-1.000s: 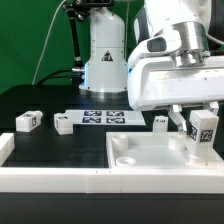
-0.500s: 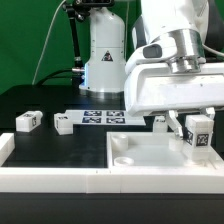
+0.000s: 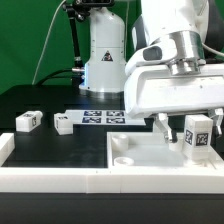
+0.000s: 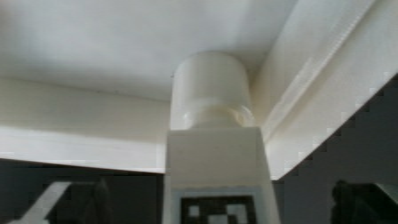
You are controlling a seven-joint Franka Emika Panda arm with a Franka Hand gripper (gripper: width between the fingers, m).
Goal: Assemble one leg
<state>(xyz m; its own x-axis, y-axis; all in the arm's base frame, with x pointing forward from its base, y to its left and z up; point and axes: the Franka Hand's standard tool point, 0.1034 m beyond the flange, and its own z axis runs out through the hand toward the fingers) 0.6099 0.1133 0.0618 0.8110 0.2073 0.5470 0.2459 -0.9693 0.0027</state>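
The gripper [image 3: 196,124] is open around one leg [image 3: 200,136], upright near the worktop's edge at the exterior view's right — just above a corner socket of the flat white square piece [image 3: 140,160]. The pickup looks done; I judge that seating and tightening are left.

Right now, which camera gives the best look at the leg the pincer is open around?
The wrist view: the leg fills the middle, the round corner socket beyond it and part of a tag showing clearly. The exterior view shows it small, at the exterior view's right, two tagged faces visible.
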